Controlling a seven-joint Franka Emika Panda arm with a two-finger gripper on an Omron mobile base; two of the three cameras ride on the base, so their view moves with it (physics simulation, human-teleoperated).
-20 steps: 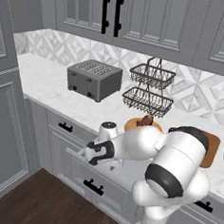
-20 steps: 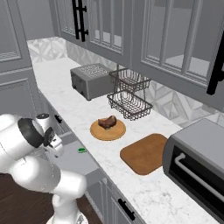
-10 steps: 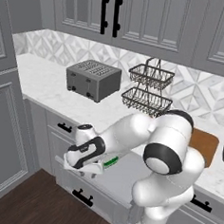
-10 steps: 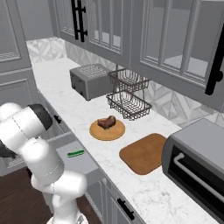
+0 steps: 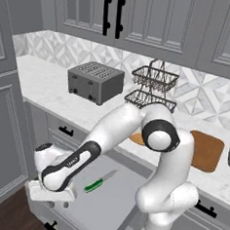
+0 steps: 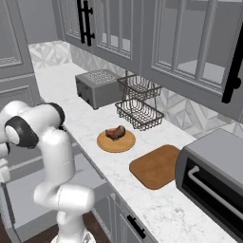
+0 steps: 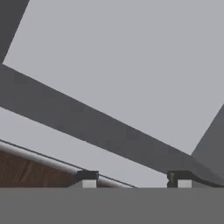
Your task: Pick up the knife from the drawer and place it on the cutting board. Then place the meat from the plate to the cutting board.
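Observation:
The drawer (image 5: 114,205) stands pulled out below the counter, and the green-handled knife (image 5: 98,183) lies flat on its grey floor. My gripper (image 5: 49,197) is low at the drawer's front left edge, apart from the knife. In the hand view the gripper (image 7: 134,178) is open, its fingertips (image 7: 89,178) apart with nothing between them, facing the drawer's grey inside. The meat (image 6: 116,133) sits on the round plate (image 6: 105,144). To its right lies the bare cutting board (image 6: 155,166), which also shows behind my arm (image 5: 206,150).
A toaster (image 5: 95,81) and a two-tier wire basket (image 5: 153,88) stand at the back of the counter. A toaster oven (image 6: 213,175) stands right of the board. A shut drawer with a black handle (image 5: 66,131) is left of the open one. Wood floor lies below.
The drawer has slid farther out with my hand at its front, uncovering the knife. My arm has swung down and to the left. The fingers have parted slightly.

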